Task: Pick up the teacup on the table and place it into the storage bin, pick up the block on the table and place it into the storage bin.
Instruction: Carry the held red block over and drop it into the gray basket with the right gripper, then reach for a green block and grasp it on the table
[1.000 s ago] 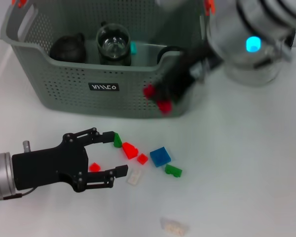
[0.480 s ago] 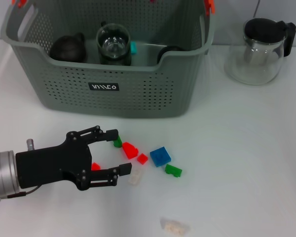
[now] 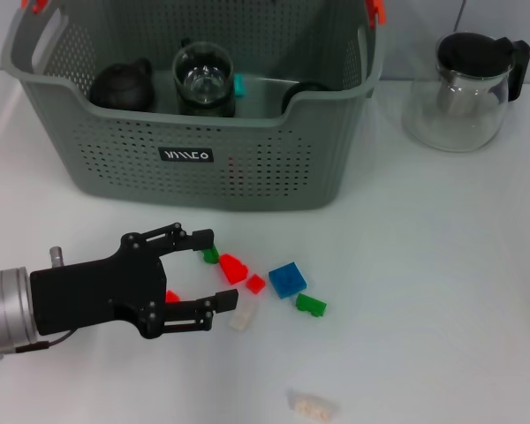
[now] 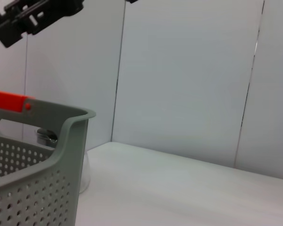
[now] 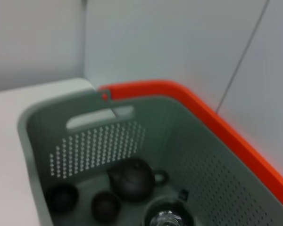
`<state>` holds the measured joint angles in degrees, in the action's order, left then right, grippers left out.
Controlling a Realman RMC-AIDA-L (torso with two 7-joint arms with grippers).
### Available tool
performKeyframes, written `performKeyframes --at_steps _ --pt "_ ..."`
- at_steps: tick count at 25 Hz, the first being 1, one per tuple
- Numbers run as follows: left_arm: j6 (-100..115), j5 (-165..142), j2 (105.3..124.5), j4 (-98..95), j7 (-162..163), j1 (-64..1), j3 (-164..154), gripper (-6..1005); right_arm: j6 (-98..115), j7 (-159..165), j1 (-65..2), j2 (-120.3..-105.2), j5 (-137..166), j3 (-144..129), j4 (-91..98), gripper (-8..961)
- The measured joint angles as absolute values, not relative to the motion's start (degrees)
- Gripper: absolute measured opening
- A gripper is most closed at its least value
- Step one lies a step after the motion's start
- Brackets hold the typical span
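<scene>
My left gripper [image 3: 217,268] hovers low over the table at the lower left, open, with its fingertips on either side of a green block [image 3: 211,255] and a red block [image 3: 232,268]. A small red block [image 3: 170,298] lies under its palm. More blocks lie just to the right: small red [image 3: 255,283], blue [image 3: 287,279], green [image 3: 310,306] and white [image 3: 242,317]. The grey storage bin [image 3: 194,155] stands behind them and holds a dark teapot [image 3: 121,86], a glass cup [image 3: 204,79] and dark teacups [image 5: 61,197]. A black part of the right gripper [image 4: 33,16] shows high above the bin's rim [image 4: 61,117].
A glass teapot [image 3: 464,88] with a black lid stands to the right of the bin. Another white block [image 3: 312,405] lies near the table's front edge. Orange clips [image 3: 374,11] sit on the bin's rim. White table [image 3: 442,265] stretches to the right.
The right arm, which held red blocks in front of the bin, has lifted out of the head view. My left gripper has edged slightly right toward the blocks.
</scene>
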<state>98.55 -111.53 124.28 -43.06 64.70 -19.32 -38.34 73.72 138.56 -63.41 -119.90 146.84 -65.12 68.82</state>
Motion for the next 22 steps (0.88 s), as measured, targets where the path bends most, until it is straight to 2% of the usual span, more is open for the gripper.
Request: performKeyframes --at_steps 4,10,13,15,20,22 --pt "98.5 -111.5 124.28 -43.0 64.7 -19.5 -38.5 847 77.7 136.5 -59.1 -119.53 139.4 -64.7 75.8 694" --pt "98.7 -111.5 124.23 -42.9 64.7 -19.6 -38.5 847 92.1 130.3 -51.7 -117.49 125.7 -64.4 81.8 803" --pt "98.7 -111.6 124.19 -43.0 64.7 -19.5 -38.4 847 99.5 128.4 -48.6 -117.27 124.9 -64.8 82.2 858" --pt "98.7 -111.6 124.19 -43.0 64.6 -19.4 -38.3 847 102.7 127.9 -46.9 -117.54 127.3 -65.4 82.3 894" --pt "98.7 -111.9 124.18 -43.2 64.6 -19.3 -38.3 848 104.6 126.1 -44.7 -119.84 137.4 -69.1 79.7 887" --pt "98.7 -111.9 124.19 -43.2 64.6 -19.3 -38.3 848 102.9 126.0 -44.8 -120.29 139.5 -72.1 76.4 887"
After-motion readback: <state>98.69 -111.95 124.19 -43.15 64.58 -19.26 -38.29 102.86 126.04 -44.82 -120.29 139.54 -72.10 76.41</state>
